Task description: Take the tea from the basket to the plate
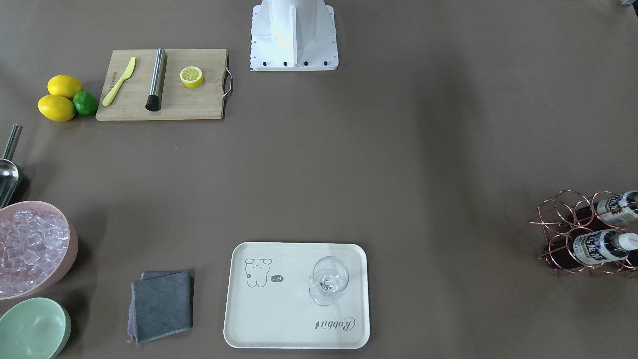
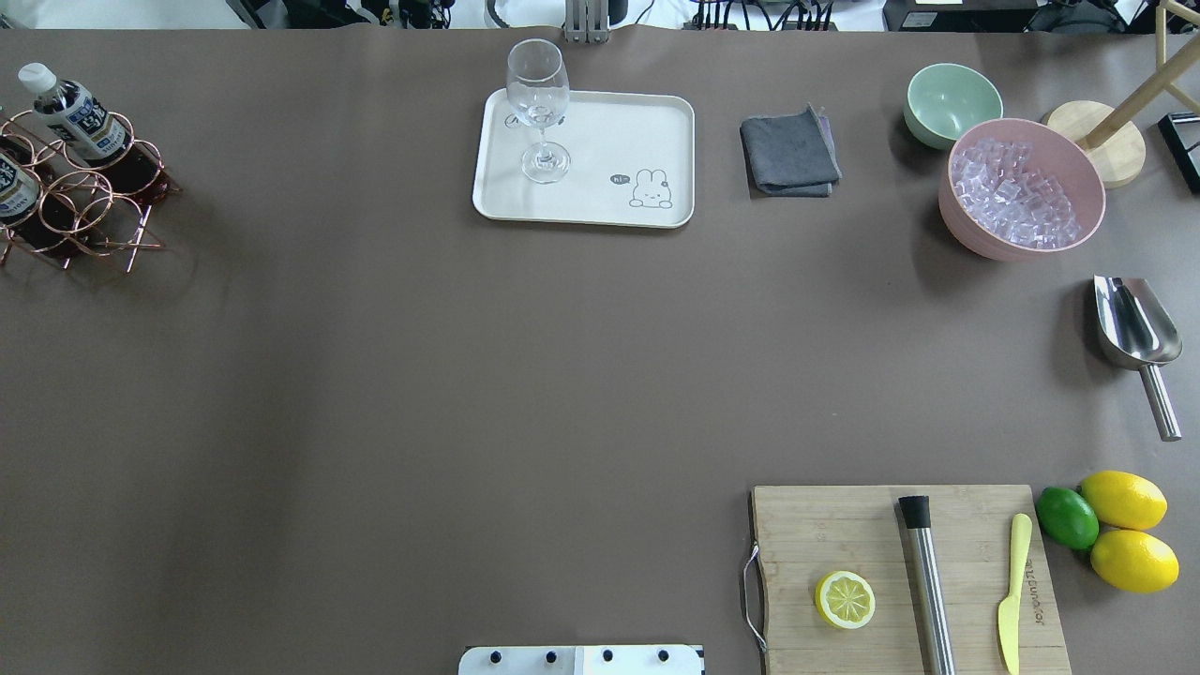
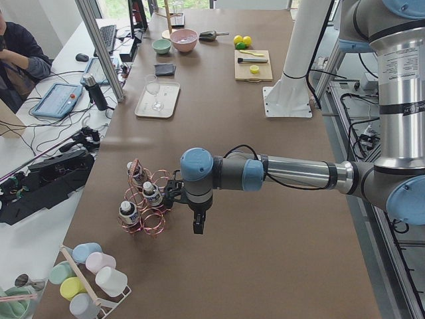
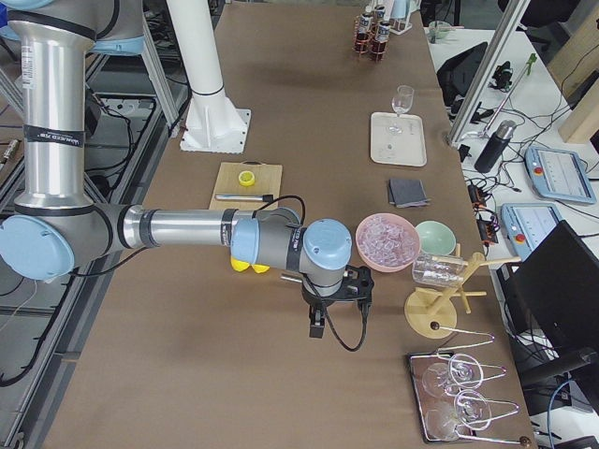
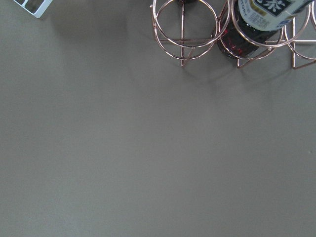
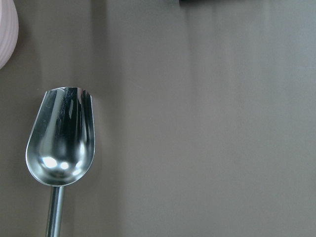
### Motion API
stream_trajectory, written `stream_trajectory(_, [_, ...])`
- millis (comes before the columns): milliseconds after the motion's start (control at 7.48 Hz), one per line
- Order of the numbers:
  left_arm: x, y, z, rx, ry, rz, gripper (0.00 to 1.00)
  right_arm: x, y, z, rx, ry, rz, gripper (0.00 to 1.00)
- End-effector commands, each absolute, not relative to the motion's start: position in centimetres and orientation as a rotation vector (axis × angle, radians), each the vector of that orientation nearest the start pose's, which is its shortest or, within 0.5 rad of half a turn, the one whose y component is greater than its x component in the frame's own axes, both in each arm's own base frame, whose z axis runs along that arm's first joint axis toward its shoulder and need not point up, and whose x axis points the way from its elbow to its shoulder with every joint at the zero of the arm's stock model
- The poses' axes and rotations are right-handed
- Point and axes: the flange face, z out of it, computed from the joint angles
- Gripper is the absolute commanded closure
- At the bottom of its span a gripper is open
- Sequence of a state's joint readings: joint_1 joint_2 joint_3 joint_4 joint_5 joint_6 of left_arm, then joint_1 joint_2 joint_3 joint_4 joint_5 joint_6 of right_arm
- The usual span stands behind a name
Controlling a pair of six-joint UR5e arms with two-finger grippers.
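The desk (image 2: 375, 375) is matte brown. The basket (image 2: 84, 202) is rose-gold copper wire. The tea (image 2: 77, 117) is dark reddish-brown with a white cap and a white-and-dark-blue label. The plate (image 2: 600, 131) is cream with a grey rabbit drawing and grey script. The cloth (image 2: 789, 155) is grey, one bowl (image 2: 952, 98) pale green, the ice bowl (image 2: 975, 239) pink, the lemons (image 2: 1123, 500) yellow, and the lime (image 2: 1067, 517) green.

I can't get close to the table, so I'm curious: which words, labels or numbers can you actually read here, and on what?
"Rabbit": script on the cream tray.
"Hi", as far as it can be read: tiny speech bubble beside the tray's rabbit drawing.
Tea bottles: white-and-blue labels with printed characters, too small to read.
Wooden cutting board: a mark printed beside the yellow knife, too blurred to read.
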State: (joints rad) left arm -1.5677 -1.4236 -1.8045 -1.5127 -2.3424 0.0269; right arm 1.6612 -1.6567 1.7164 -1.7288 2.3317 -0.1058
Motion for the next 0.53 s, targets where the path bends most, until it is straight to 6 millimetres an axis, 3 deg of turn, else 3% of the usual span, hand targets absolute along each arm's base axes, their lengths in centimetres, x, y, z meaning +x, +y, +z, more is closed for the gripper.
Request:
stream_trajectory(0, [-6.38,-42.64,61.83,0.039,0.771,0.039,0.02,10.48,-43.94,64.48,-0.020,-0.766,0.023,0.00])
stream_trajectory(401, [-6.32,-42.84,61.86,0.036,0.771,0.035,0.02,10.69,-43.89,64.49,-0.018,-0.764,0.028,0.00])
